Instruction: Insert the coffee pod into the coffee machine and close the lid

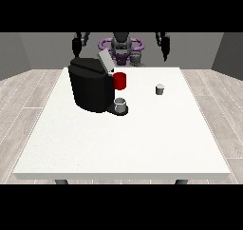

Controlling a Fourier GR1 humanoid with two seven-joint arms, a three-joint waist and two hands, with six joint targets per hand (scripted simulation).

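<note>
A large white table (142,143) fills the middle of the frame, and the robot (121,47) stands small behind its far edge at the top centre. A black coffee machine (90,87) sits on the table at the centre left, its grey lid (105,62) raised and tilted up toward the upper left. A red part (120,81) shows at the machine's right side, just under the lid. Below it, a small grey cup (121,104) stands on the machine's dark base. The coffee pod (160,89), a small pale grey cylinder, stands upright on the table to the right of centre, well apart from the machine and from both hands. The hand at the view's left (77,44) hangs above the machine's far side at the upper left; the hand at the view's right (164,44) hangs at the upper right, behind the table's far edge. Neither touches anything. How the fingers of either hand lie cannot be told here.
</note>
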